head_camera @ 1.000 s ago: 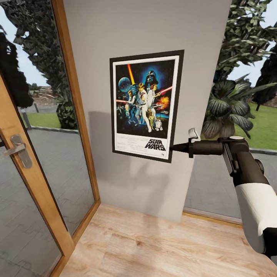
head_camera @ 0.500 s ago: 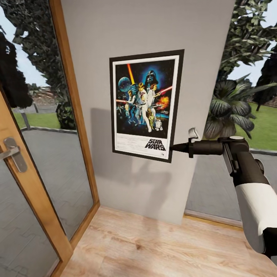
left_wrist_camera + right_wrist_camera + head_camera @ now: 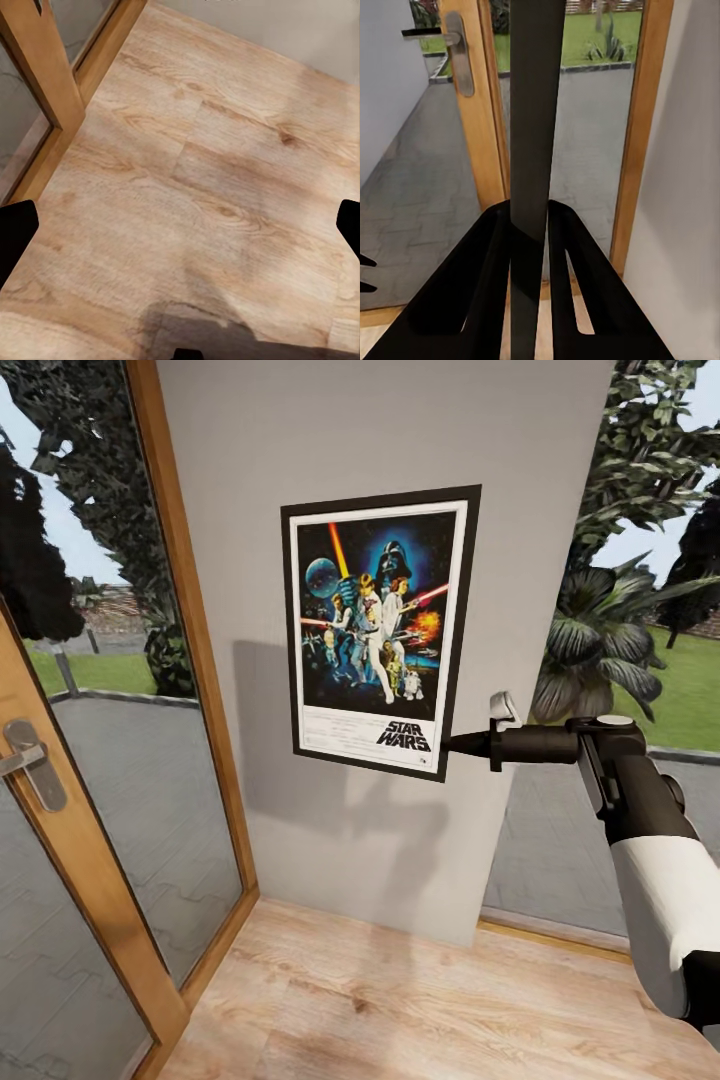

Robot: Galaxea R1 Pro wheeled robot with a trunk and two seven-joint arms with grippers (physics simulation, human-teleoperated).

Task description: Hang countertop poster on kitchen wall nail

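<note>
The Star Wars poster (image 3: 378, 630) stands upright in the air in front of the pale grey wall (image 3: 330, 430), slightly tilted. My right gripper (image 3: 448, 742) reaches in from the right and is shut on the poster's lower right corner. In the right wrist view the poster (image 3: 536, 112) shows edge-on as a dark strip, pinched between the two black fingers (image 3: 487, 255) of the right gripper (image 3: 529, 208). My left gripper (image 3: 182, 225) hangs open over the wood floor (image 3: 187, 150), holding nothing. Any wall nail is hidden behind the poster. The kitchen countertop is out of view.
A wooden-framed glass door with a metal handle (image 3: 28, 762) stands at the left. A wooden post (image 3: 185, 640) edges the wall. Glass with garden plants (image 3: 600, 640) lies to the right. Light wood floor (image 3: 400, 1000) spreads below.
The whole view has shifted slightly, so the door frame sits further left. The poster's top has edged up and left a touch. The right gripper keeps its hold at the same corner.
</note>
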